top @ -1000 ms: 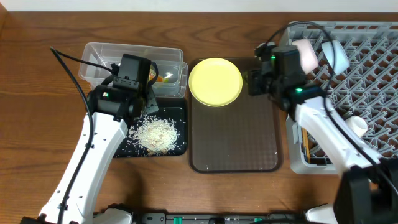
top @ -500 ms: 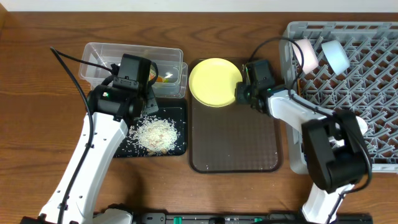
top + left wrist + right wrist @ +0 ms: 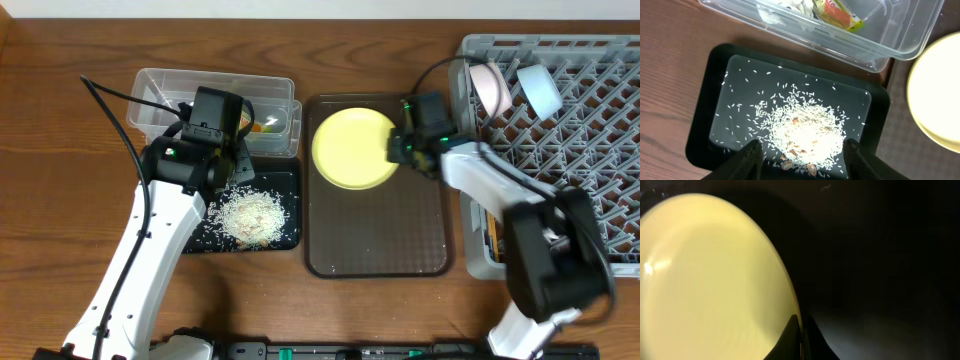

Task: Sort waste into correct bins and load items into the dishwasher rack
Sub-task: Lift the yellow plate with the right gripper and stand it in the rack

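— What is near the left edge of the table [image 3: 60,220]?

— A clear bin [image 3: 160,85] sits close to the far edge. Inside it are a yellow-and-orange wrapper [image 3: 840,12] and some crumpled white scraps. Right against its near side lies a black tray [image 3: 710,100], with a heap of rice [image 3: 805,132] in the middle and loose grains scattered around it.

— And the left gripper [image 3: 805,159]?

— It hovers above the black tray's far part. Its fingers are spread wide with the rice heap showing between them, and it holds nothing.

— What about the middle of the table?

— A brown tray [image 3: 375,235] lies just beside the black one. The yellow plate [image 3: 350,150] sits at the brown tray's far end, close to its far edge.

— Does anything have hold of the plate?

— The right gripper [image 3: 800,337] is at the plate's right rim. The wrist view shows its fingers drawn together, pinching that rim.

— And along the right edge?

— The grey dishwasher rack [image 3: 600,130] fills the far right corner. A pink cup [image 3: 490,85] and a pale blue bowl [image 3: 540,88] stand side by side in the rack's far left corner.
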You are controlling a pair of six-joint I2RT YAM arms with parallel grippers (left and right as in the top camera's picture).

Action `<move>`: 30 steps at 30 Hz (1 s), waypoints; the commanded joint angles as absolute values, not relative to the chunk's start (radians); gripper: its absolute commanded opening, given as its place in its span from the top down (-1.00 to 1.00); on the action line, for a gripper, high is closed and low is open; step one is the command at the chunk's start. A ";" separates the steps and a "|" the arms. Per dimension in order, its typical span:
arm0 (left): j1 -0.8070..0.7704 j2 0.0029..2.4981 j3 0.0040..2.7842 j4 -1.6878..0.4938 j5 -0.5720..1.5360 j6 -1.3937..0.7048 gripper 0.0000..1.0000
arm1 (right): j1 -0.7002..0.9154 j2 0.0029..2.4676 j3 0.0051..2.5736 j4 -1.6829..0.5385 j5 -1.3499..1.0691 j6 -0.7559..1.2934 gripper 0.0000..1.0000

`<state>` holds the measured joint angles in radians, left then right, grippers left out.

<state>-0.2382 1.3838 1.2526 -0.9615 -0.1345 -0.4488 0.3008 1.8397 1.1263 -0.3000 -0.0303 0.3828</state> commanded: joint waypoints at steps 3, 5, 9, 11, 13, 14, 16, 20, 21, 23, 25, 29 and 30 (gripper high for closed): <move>-0.237 1.387 1.258 -0.960 -0.143 -0.455 -0.11 | 0.221 1.594 1.131 -0.398 0.122 0.202 0.98; -0.237 1.387 1.258 -0.960 -0.143 -0.455 -0.10 | 0.196 1.518 1.131 -0.433 0.204 0.149 0.98; -0.237 1.387 1.258 -0.960 -0.143 -0.455 -0.10 | 0.139 1.380 1.131 -0.469 0.369 0.030 0.98; -0.237 1.387 1.258 -0.960 -0.143 -0.455 -0.11 | 0.115 1.329 1.131 -0.478 0.444 -0.042 0.98; -0.237 1.387 1.258 -0.960 -0.143 -0.455 -0.10 | 0.094 1.291 1.131 -0.482 0.508 -0.099 0.98; -0.237 1.387 1.258 -0.960 -0.143 -0.455 -0.10 | 0.082 1.278 1.131 -0.484 0.535 -0.140 0.98; -0.237 1.387 1.258 -0.960 -0.143 -0.455 -0.11 | 0.058 1.261 1.131 -0.484 0.608 -0.210 0.98; -0.237 1.387 1.258 -0.960 -0.143 -0.455 -0.10 | 0.018 1.263 1.131 -0.495 0.776 -0.303 0.98; -0.237 1.387 1.258 -0.960 -0.143 -0.455 -0.11 | 0.010 1.268 1.131 -0.507 0.802 -0.328 0.98; -0.237 1.387 1.258 -0.960 -0.143 -0.455 -0.11 | 0.000 1.279 1.131 -0.531 0.832 -0.347 0.98; -0.237 1.387 1.258 -0.960 -0.143 -0.455 -0.11 | -0.007 1.298 1.131 -0.562 0.839 -0.346 0.98; -0.237 1.387 1.258 -0.960 -0.143 -0.455 -0.10 | -0.013 1.350 1.130 -0.613 0.838 -0.345 0.98; -0.237 1.387 1.258 -0.960 -0.143 -0.455 -0.11 | -0.013 1.369 1.130 -0.619 0.838 -0.345 0.98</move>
